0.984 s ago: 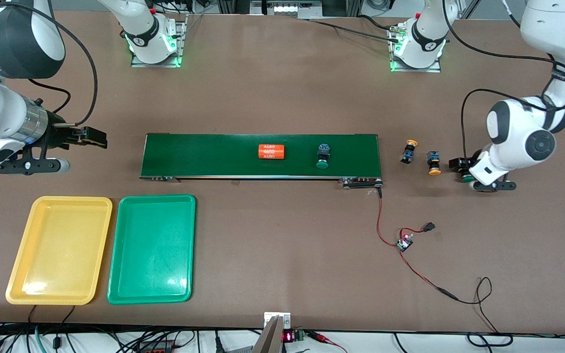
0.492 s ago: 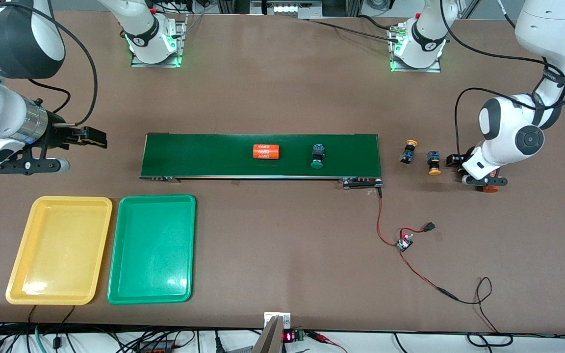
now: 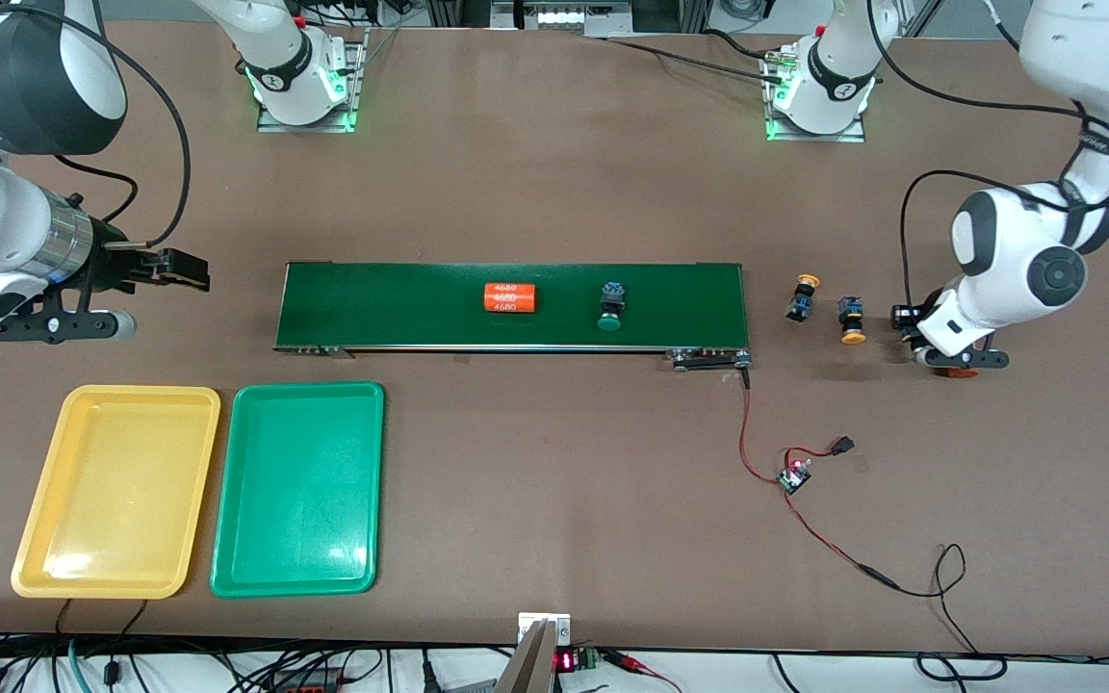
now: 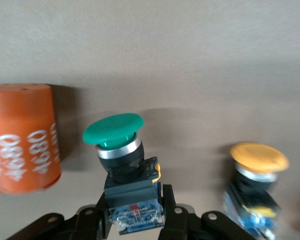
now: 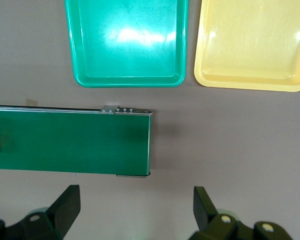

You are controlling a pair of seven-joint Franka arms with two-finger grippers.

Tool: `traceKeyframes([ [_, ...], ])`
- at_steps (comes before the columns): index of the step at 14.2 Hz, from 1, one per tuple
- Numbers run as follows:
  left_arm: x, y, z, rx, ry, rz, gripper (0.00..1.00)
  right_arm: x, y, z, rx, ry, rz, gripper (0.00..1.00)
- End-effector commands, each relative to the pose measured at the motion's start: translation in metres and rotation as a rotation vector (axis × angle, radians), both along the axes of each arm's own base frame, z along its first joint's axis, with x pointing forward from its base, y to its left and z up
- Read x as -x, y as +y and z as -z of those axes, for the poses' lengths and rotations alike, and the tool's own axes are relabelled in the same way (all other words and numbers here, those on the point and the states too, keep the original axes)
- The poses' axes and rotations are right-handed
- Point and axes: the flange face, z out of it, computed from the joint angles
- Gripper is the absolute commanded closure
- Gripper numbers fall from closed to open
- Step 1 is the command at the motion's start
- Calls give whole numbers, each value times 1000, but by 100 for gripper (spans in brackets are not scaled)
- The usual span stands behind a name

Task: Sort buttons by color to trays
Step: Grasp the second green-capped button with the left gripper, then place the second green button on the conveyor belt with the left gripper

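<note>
The left gripper (image 4: 135,220) sits low at the left arm's end of the counter (image 3: 554,192), its fingers (image 4: 101,227) clamped on a green-capped button (image 4: 121,165). An orange cylinder (image 4: 22,137) and a yellow-capped button (image 4: 255,185) flank it closely. The right gripper (image 5: 137,210) waits over bare counter just off the conveyor belt's (image 5: 70,147) end, fingers (image 5: 65,207) wide apart. The green tray (image 5: 126,42) and yellow tray (image 5: 252,45) lie ahead of those fingers, side by side.

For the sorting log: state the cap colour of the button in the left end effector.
Green cap, clearest in the left wrist view.

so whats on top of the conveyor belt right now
On the conveyor belt: an orange cylinder printed 4680 and one green-capped button, lying apart. Nothing else shows; underneath is hidden.
</note>
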Motion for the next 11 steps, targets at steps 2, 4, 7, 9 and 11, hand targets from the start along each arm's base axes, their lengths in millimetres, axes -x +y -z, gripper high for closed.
traceKeyframes([
  [2,-18,-76,-68,26,104,114,77,0,-2,-1,-15,6,-8,0],
  [4,-14,-144,-75,45,101,130,77,0,-2,-1,-15,6,-8,0],
  [7,0,-243,-73,123,76,152,77,0,-2,-1,-17,6,-8,0],
  [9,8,-288,-66,157,38,150,77,0,-2,-1,-17,6,-8,0],
  [11,16,-331,-58,181,-6,97,77,0,-3,0,-15,9,-7,0],
])
